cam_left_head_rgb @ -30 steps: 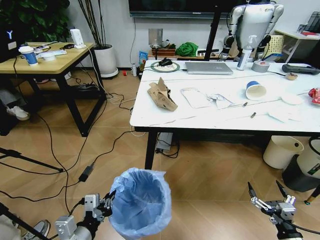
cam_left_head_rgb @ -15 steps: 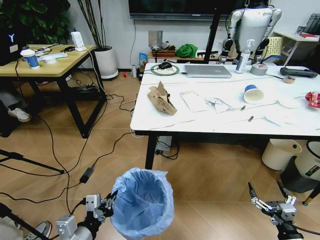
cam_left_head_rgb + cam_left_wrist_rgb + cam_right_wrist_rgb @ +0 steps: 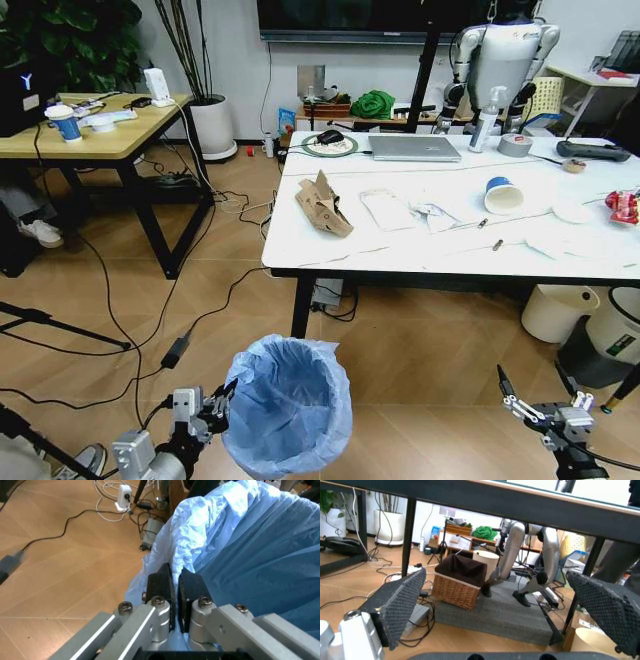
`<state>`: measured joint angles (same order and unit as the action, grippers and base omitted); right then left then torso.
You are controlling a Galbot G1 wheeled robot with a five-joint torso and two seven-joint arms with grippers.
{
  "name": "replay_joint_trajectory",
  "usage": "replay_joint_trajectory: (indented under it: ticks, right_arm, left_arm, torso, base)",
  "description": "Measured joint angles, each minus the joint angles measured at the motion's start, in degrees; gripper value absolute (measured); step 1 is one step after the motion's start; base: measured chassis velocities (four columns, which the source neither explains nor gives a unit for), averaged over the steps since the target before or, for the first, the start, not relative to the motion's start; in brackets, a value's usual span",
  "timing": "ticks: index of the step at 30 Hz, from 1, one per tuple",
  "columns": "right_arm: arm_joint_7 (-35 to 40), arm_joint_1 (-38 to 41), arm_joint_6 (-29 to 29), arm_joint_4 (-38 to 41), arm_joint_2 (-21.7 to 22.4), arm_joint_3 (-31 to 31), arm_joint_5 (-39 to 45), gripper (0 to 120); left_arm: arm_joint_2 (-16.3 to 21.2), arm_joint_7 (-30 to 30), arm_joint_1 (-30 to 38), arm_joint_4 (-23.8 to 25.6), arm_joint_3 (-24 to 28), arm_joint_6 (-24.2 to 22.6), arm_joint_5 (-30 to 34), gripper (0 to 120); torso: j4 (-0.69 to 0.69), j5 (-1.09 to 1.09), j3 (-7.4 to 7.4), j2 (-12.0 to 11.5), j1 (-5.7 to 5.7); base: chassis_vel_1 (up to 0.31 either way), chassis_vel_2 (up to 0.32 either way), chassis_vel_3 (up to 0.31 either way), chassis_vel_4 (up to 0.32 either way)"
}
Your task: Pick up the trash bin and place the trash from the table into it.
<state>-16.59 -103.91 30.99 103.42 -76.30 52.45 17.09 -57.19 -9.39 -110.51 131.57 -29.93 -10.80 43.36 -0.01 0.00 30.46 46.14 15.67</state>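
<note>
The trash bin (image 3: 288,405), lined with a light-blue bag, hangs low in front of me above the wood floor. My left gripper (image 3: 215,400) is shut on its rim; in the left wrist view the gripper (image 3: 175,588) pinches the bag edge of the bin (image 3: 250,555). My right gripper (image 3: 535,395) stands open at the lower right, its pads (image 3: 400,603) wide apart and holding nothing. On the table (image 3: 400,255) ahead lies trash: brown cardboard (image 3: 322,203), a clear wrapper (image 3: 387,210), paper scraps (image 3: 435,213), a paper cup (image 3: 502,195), a white lid (image 3: 573,211) and a red wrapper (image 3: 623,203).
A laptop (image 3: 415,147) and tape roll (image 3: 516,146) sit at the table's far side. A wooden desk (image 3: 90,135) stands to the left, with cables (image 3: 180,345) across the floor. A cream bin (image 3: 558,312) and a taller bin (image 3: 615,330) stand under the table's right end.
The whole head view has shifted a little, so the camera moved. The bin stays in my left gripper and the right gripper stays open.
</note>
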Motion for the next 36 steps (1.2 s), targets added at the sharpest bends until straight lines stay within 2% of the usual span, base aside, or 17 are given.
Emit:
replay_joint_trajectory:
  ticks: [14, 21, 36]
  right_arm:
    - [0.0, -0.3, 0.0, 0.6, -0.3, 0.2, 0.0, 100]
    - [0.0, -0.3, 0.0, 0.7, -0.4, 0.2, 0.0, 100]
    - [0.0, -0.5, 0.0, 1.0, -0.6, 0.3, -0.1, 100]
  left_arm:
    - [-0.2, -0.4, -0.3, 0.2, 0.5, 0.1, -0.2, 0]
    - [-0.5, -2.6, -0.4, 0.9, 1.0, -0.1, 2.2, 0]
    - [-1.1, -3.0, -0.1, 0.5, 1.3, 0.1, 1.1, 0]
  torso:
    - [0.0, 0.0, 2.05, 3.6, 1.5]
    - [0.0, 0.0, 3.05, 5.3, 2.26]
    - [0.0, 0.0, 5.44, 9.4, 4.0]
  base:
    - [0.0, 0.0, 0.0, 0.0]
    - [0.0, 0.0, 0.0, 0.0]
    - [0.0, 0.0, 0.0, 0.0]
